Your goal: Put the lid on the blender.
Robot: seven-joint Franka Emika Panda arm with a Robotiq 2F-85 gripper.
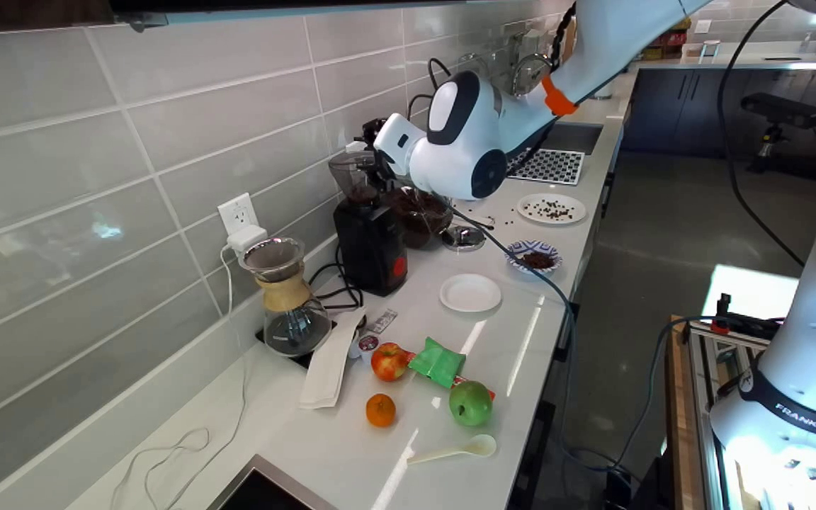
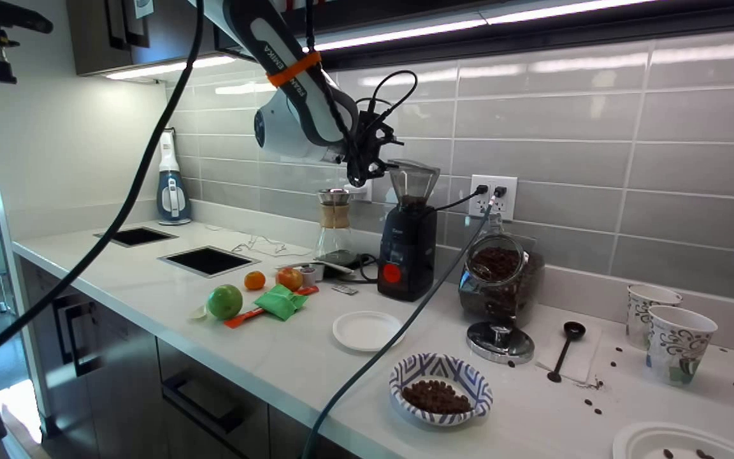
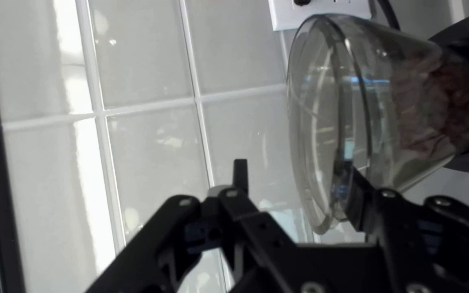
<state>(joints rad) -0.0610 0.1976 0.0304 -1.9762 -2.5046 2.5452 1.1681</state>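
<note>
The blender (image 2: 408,245) stands upright on the tabletop (image 2: 297,350), brown contents low in its clear jar (image 3: 383,101). The gripper (image 3: 297,169) hangs released beside the jar's mouth, its fingers (image 3: 240,175) wide apart; one overlaps the rim in the wrist view, and I cannot tell whether they touch. A round grey disc (image 2: 501,344), perhaps the lid, lies on the tabletop apart from the blender, just beside the bean jar (image 2: 520,290). I cannot tell whether the blender's mouth is covered. A plate (image 2: 364,331) and a patterned bowl (image 2: 478,392) of beans sit nearer the front edge. On the blender's other side are a carafe (image 1: 295,304), orange (image 1: 380,410), red apple (image 1: 389,362) and green apple (image 1: 470,404).
</note>
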